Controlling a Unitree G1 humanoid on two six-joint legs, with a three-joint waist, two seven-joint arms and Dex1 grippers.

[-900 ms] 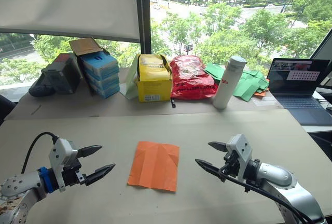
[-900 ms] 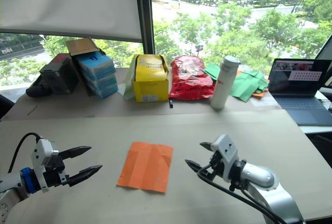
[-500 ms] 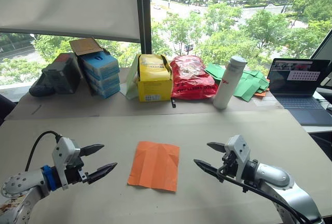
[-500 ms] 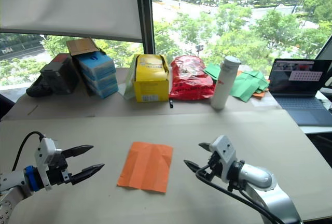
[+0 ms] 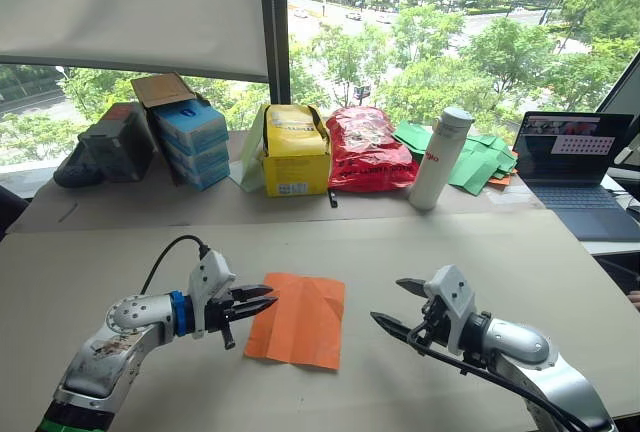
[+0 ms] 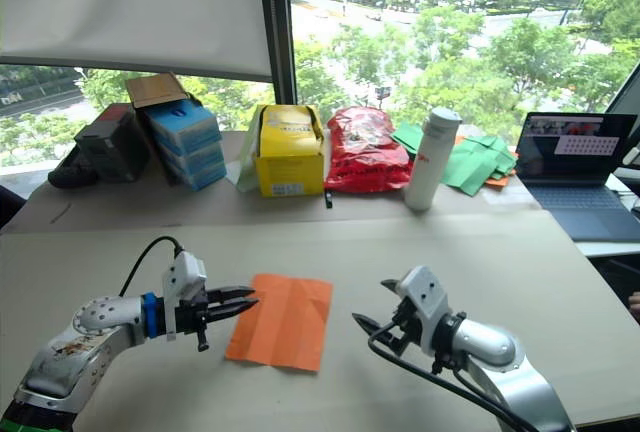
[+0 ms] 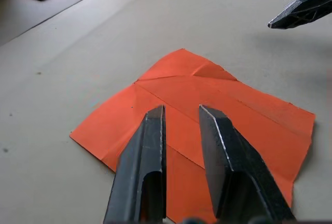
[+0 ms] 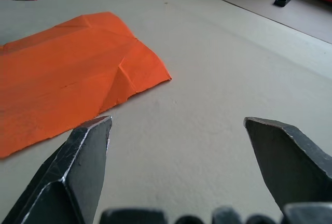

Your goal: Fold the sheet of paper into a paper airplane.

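We see two silver-grey metal arms. The left arm (image 5: 115,337) carries a blue ring at the wrist, a white block behind the left gripper (image 5: 262,300), and a black cable looping over it. The right arm (image 5: 535,362) is smooth and rounded, with a white block, a black cable beneath, and the right gripper (image 5: 393,304) with tapered, pointed black jaws.

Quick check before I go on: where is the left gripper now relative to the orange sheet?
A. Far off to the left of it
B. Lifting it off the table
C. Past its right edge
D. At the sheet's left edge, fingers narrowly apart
D: the left gripper sits at the left edge of the sheet of paper, which lies flat on the table, a narrow gap between its fingers.
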